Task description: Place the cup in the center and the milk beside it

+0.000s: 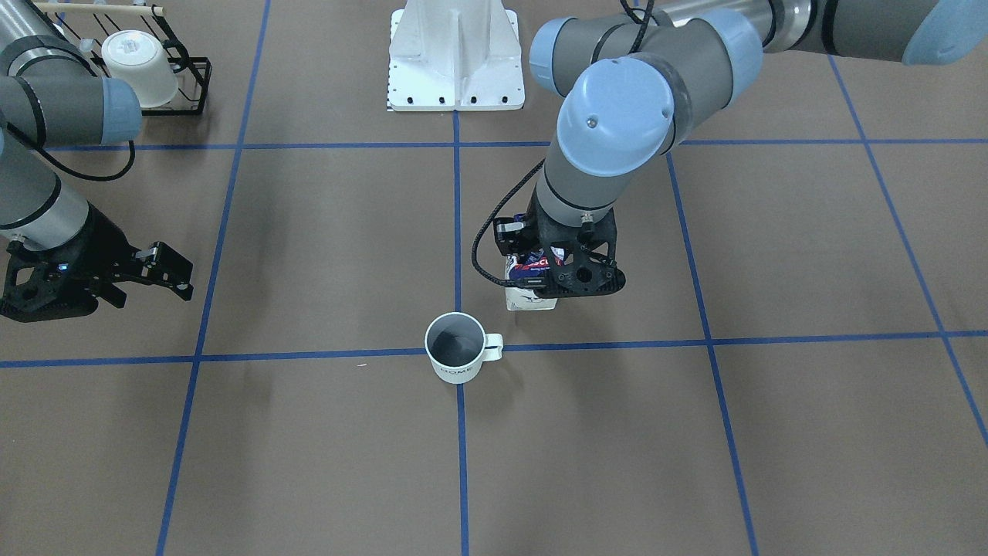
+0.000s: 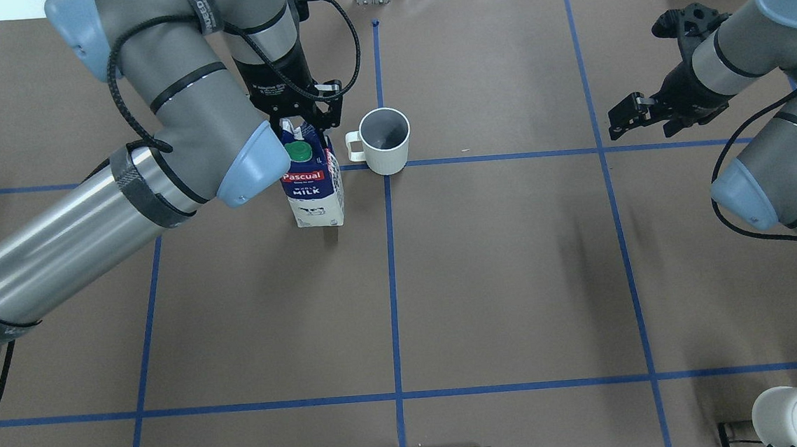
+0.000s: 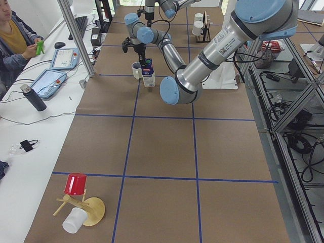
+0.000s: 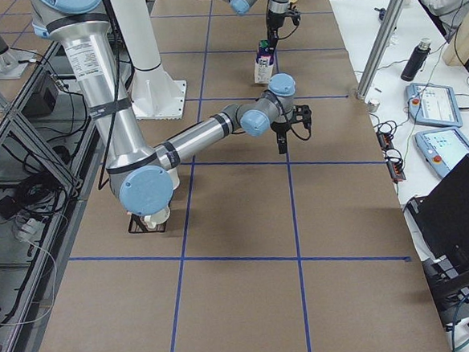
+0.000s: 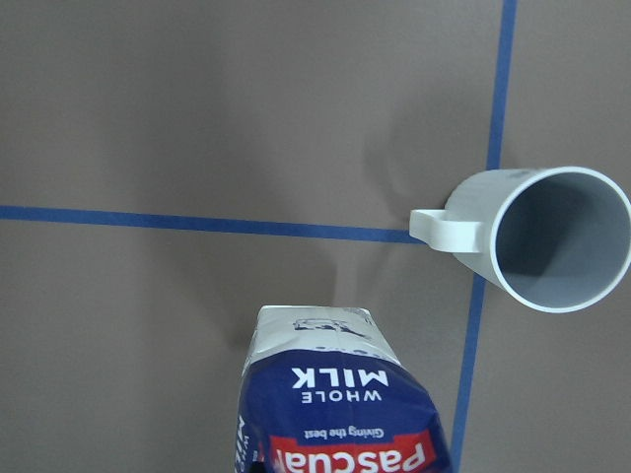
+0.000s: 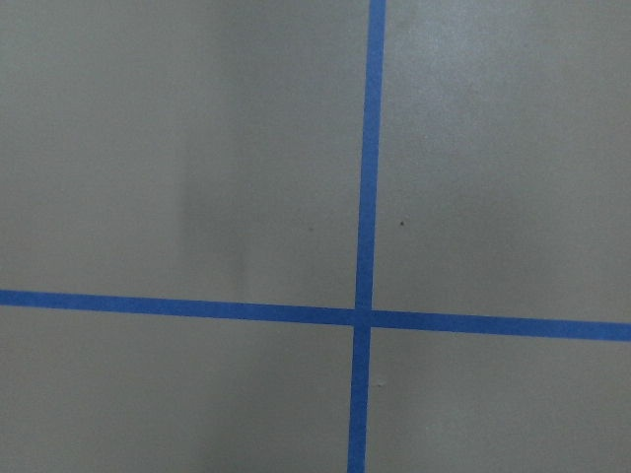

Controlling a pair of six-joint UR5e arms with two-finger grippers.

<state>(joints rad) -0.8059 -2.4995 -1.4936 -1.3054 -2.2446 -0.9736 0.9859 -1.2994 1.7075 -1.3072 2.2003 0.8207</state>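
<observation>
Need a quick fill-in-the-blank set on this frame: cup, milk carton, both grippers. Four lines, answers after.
1. The cup stands upright on a crossing of ___ tape lines.
2. The milk has a round ___ cap.
3. The left gripper grips the milk at its ___.
4. The right gripper, off to the side, holds ___.

Missing words: blue; green; top; nothing.

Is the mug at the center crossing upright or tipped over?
Upright: the cup stands on its base with its open mouth facing up, and its grey inside looks empty.
</observation>
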